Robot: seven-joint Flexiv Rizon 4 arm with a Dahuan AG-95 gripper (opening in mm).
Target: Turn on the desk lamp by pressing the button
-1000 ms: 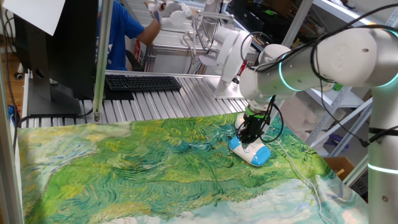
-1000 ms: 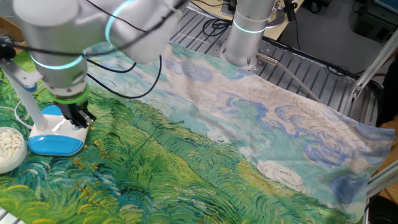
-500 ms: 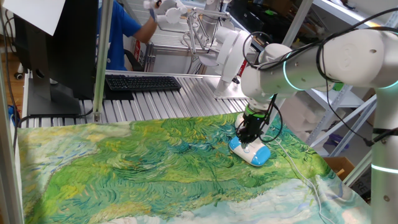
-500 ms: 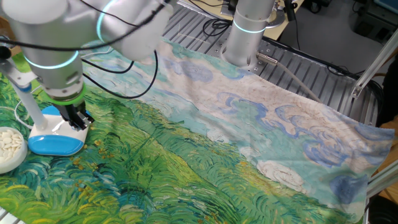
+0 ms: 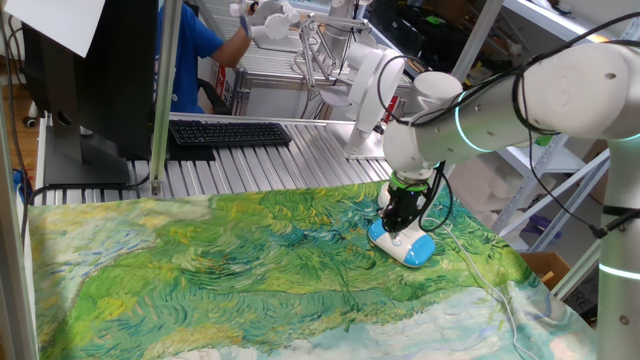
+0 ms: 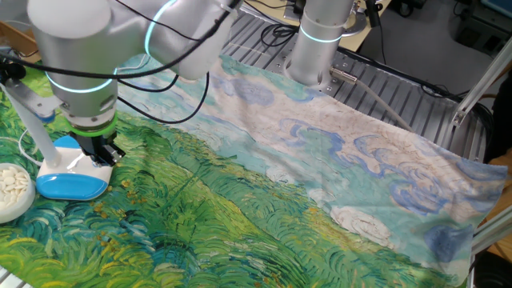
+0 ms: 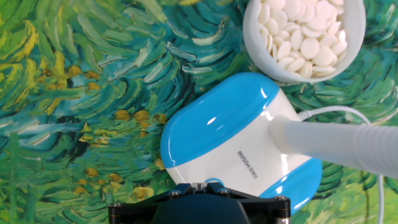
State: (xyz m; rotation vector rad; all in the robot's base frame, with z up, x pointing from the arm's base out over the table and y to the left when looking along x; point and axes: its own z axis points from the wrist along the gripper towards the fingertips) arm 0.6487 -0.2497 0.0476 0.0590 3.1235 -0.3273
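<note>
- My hand view shows a white bowl of pale round tablets [image 7: 303, 38] beyond the lamp; one fixed view hides that bowl behind my arm, and the other fixed view catches only its edge [image 6: 14, 192].
- My black two-finger gripper [image 5: 398, 222] sits low over the small white desk lamp with the light-blue rimmed oval base [image 7: 239, 146], at the base's near end in my hand view.
- The button is hidden under my fingers; my jaws are closed.
- The base's long axis runs diagonally away from my jaws; the slim white neck [image 7: 336, 146] leaves it toward the right.
- Beneath lies a painted green and blue cloth [image 6: 264, 200]; beyond it, a black keyboard [image 5: 228, 133] on a slatted metal table.
</note>
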